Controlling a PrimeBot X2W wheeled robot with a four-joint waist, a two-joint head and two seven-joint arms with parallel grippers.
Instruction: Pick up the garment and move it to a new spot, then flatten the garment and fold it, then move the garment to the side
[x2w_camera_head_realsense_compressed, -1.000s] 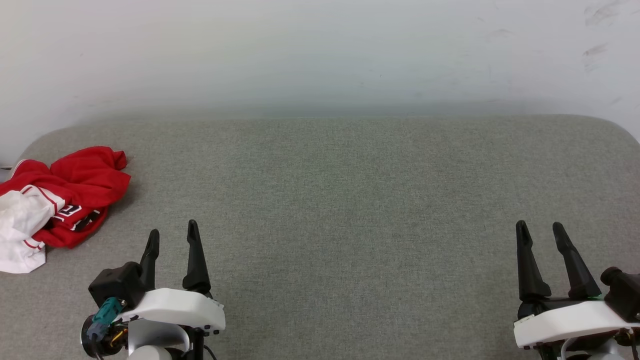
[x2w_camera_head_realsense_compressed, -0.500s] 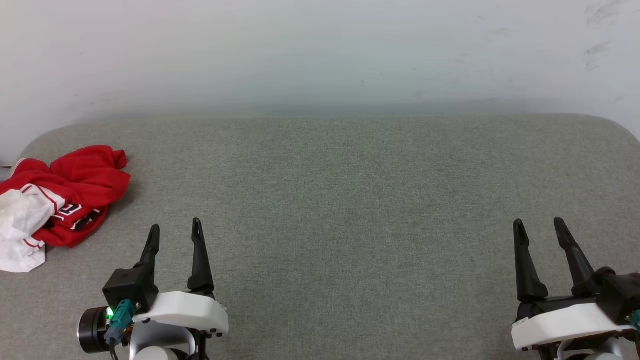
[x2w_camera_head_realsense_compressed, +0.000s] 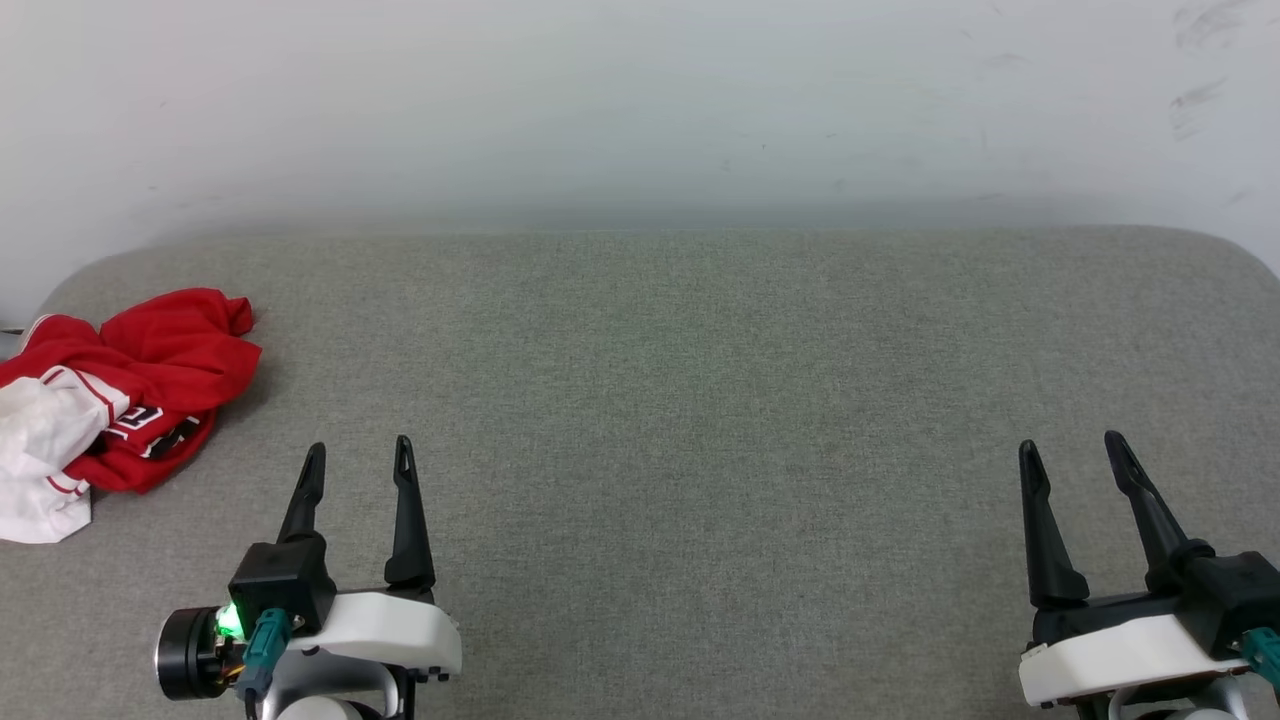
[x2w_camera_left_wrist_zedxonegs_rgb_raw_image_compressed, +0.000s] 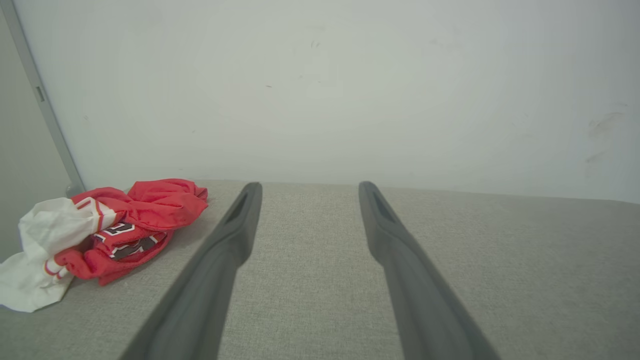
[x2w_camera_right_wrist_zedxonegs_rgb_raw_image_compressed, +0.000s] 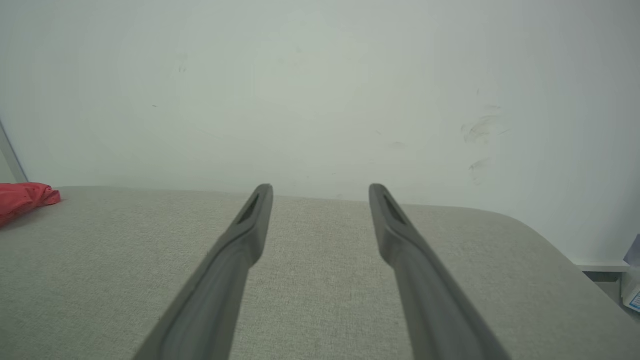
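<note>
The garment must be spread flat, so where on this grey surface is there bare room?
The grey surface is bare from the garment, crumpled at its left end, to the right end. Widest patch: between the open left gripper and right gripper, up to the wall. Only the left end is crowded.

The left end effector (x2w_camera_head_realsense_compressed: 359, 445) and right end effector (x2w_camera_head_realsense_compressed: 1070, 441) each have two tapering black fingers (x2w_camera_head_realsense_compressed: 408, 520) on a white shell (x2w_camera_head_realsense_compressed: 385, 630), with teal plugs (x2w_camera_head_realsense_compressed: 262, 645) alongside.

A wide grey woven-fabric surface (x2w_camera_head_realsense_compressed: 700, 400) with rounded far corners meets a plain white wall (x2w_camera_head_realsense_compressed: 600, 100), which bears faint dark scuff marks (x2w_camera_head_realsense_compressed: 1195, 100) at far right.
</note>
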